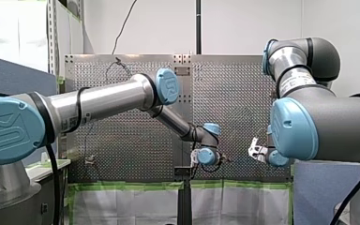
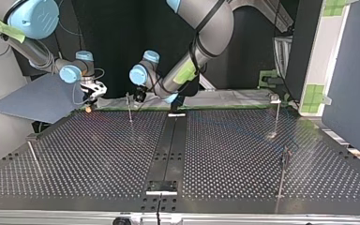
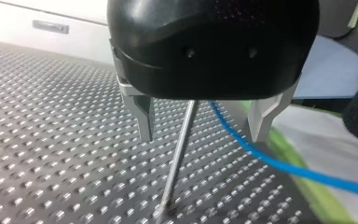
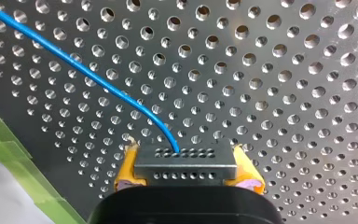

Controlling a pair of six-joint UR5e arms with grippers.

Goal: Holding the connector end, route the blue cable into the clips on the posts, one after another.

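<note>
Between my right hand's [image 4: 187, 173] yellow pads [image 4: 127, 170] sits the connector [image 4: 185, 162].

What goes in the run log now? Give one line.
right claw: shut on connector | left claw: open, straddling post | blue cable: beside post

My left arm [image 1: 103, 101] comes in from the left and reaches over the perforated counter [image 1: 131, 136] to its middle, where my left hand [image 1: 222, 159] shows only as a small dark shape. My right arm [image 1: 318, 122] fills the right side, with my right hand [image 1: 255, 151], pale, near the left one but apart from it. Green tape [image 1: 131, 186] runs along the counter's lower edge.
</note>
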